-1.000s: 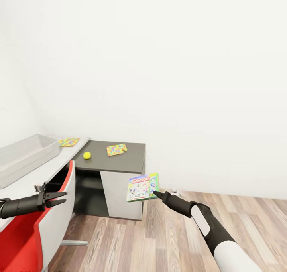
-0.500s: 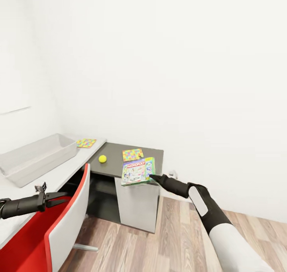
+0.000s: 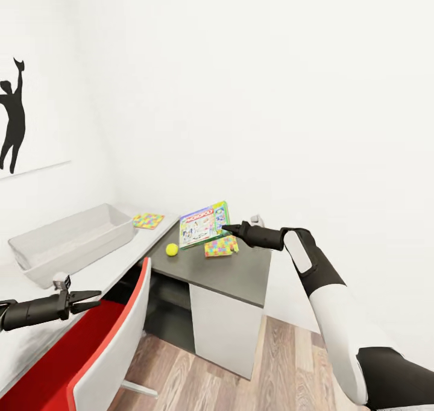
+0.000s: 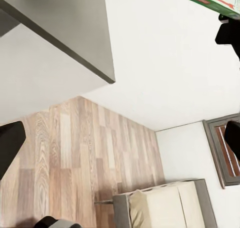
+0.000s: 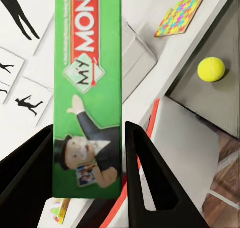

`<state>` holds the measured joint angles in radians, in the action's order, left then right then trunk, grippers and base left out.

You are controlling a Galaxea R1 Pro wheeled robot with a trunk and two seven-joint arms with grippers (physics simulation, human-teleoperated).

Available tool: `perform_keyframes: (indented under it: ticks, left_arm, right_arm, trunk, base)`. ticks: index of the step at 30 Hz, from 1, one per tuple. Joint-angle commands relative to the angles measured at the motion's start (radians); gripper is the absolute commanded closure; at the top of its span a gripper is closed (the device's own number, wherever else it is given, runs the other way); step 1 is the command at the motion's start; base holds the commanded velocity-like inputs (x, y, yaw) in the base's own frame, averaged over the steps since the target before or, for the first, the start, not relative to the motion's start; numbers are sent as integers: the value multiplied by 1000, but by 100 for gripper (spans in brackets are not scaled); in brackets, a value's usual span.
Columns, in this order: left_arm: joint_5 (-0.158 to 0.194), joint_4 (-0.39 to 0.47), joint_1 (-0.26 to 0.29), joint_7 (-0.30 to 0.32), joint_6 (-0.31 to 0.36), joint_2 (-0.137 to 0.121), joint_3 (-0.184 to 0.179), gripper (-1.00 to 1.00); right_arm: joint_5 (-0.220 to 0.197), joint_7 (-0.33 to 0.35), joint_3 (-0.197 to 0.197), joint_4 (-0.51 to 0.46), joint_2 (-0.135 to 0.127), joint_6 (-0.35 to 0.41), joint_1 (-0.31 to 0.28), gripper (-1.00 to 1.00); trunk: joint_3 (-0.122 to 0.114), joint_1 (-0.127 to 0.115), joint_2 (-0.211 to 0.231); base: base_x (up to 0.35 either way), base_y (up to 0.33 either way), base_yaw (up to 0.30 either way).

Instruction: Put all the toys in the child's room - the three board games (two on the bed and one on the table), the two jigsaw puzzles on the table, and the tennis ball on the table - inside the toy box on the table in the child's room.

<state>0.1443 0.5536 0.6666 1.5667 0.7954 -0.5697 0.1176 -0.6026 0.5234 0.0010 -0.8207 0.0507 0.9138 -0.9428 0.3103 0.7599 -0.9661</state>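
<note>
My right gripper [image 3: 228, 229] is shut on a green Monopoly board game [image 3: 204, 225], holding it tilted above the dark desk [image 3: 241, 272]. In the right wrist view the box [image 5: 87, 87] sits between both black fingers [image 5: 150, 178]. Under it on the desk lie a colourful jigsaw puzzle [image 3: 221, 246] and a yellow tennis ball [image 3: 172, 249]. A second jigsaw [image 3: 147, 220] lies on the white table beside the grey toy box [image 3: 72, 239], which looks empty. My left gripper [image 3: 81, 299] hangs open over the table's front edge, left of the chair.
A red and white chair [image 3: 114, 332] stands at the table between my arms. The dark desk's white side panel [image 3: 220, 320] meets the wooden floor [image 3: 289, 363]. A silhouette picture [image 3: 12, 122] hangs on the left wall.
The camera has swung left, shifting the whole view. My right arm has lifted the board game from beside the desk to above its top. The left gripper has stayed open and held its pose.
</note>
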Motion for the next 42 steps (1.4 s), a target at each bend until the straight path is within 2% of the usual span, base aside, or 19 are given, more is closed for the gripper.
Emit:
perform_keyframes:
  ticks: [1, 14, 23, 30, 42]
  left_arm:
    - [-1, 0, 1, 4, 11, 0, 0, -100]
    - [-2, 0, 1, 4, 10, -1, 0, -100]
    - [-2, 0, 1, 4, 11, -2, 1, -100]
    - [-2, 0, 1, 4, 11, -3, 2, -100]
    - [-2, 0, 1, 4, 10, -2, 2, -100]
  right_arm:
    - [-6, 3, -1, 0, 0, 6, -2, 100]
    - [2, -3, 1, 0, 0, 5, -4, 100]
    - [3, -59, 3, 0, 11, 5, -4, 100]
    - [5, -101, 5, 0, 33, 5, -4, 100]
    - [6, -109, 6, 0, 35, 6, -4, 100]
  trunk:
    - [1, 1, -1]
    - [0, 1, -1]
    - [-1, 1, -1]
    - [-1, 1, -1]
    - [-1, 1, -1]
  base:
    - [258, -163, 58]
    - [147, -206, 44]
    - [158, -112, 259]
    - [204, -11, 280]
    - [288, 32, 282]
